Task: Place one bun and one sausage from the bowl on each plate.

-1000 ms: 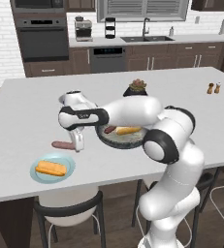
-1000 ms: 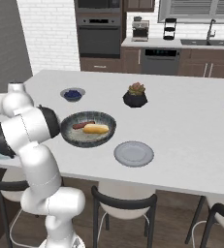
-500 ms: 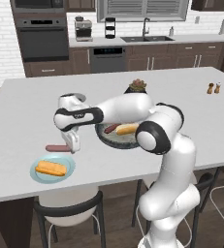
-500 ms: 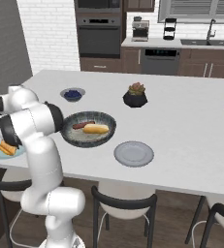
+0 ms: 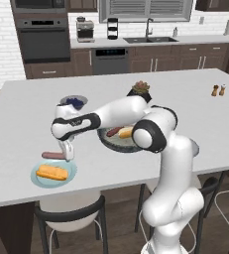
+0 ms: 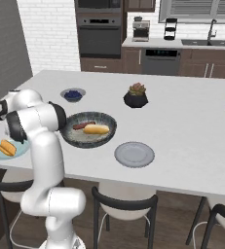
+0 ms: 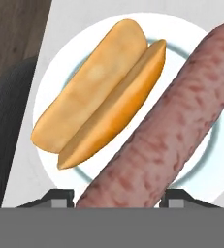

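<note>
- While it hangs over the pale blue-green plate (image 5: pixel 69 174), the sausage (image 7: pixel 167 131) is pinched between the two fingertips (image 7: pixel 60 197) of the gripper (image 5: pixel 67 156); the hand view shows it as a thick mottled pink-brown cylinder running between the dark tips, its far end cut off at the picture's edge.
- From the left base view the same sausage pokes out sideways from the gripper as a slim reddish rod, just above the plate's far rim.
- On that plate lies a bun (image 7: pixel 94 89), orange-golden and smooth, split lengthwise into two long lobes; the right base view shows it as a small orange shape on the plate at the counter's near left edge.
- The bowl (image 6: pixel 103 137) is wide and shallow, dark grey with a ribbed rim and speckled pale inside; the right base view shows a second sausage (image 6: pixel 82 126) and a pale yellow bun (image 6: pixel 96 129) side by side in it, while the left base view hides half of it behind the arm.
- A flat grey plate (image 6: pixel 134 154) sits bare just right of the bowl in the right base view; in the left base view it is almost wholly hidden behind the arm.
- Farther back stand a small bowl of blueberries (image 6: pixel 73 94) and a black faceted plant pot (image 6: pixel 136 98).
- Two small shakers (image 5: pixel 218 90) stand far off on the white counter (image 5: pixel 27 109); their detail is too small to read.
</note>
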